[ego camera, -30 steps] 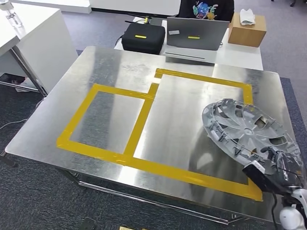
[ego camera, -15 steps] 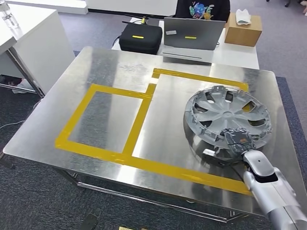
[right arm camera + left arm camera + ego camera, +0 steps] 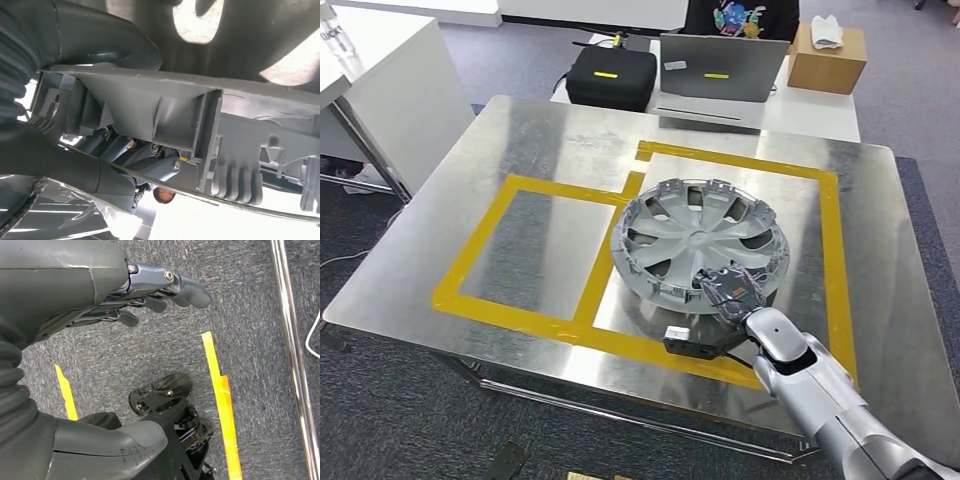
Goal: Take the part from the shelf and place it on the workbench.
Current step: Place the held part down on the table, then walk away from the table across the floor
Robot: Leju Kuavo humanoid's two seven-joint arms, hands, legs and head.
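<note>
right hand (image 3: 731,290) gripping hubcap (image 3: 697,240) near rim, held flat for set-down | low over workbench (image 3: 546,130), right taped box | left hand (image 3: 151,295) empty, fingers extended

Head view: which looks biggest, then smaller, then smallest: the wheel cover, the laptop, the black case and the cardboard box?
1. wheel cover, easily the biggest, though it is also nearest the camera.
2. laptop.
3. black case.
4. cardboard box, the smallest.
Laptop, case and box sit at a similar distance, so their order looks fair.
</note>
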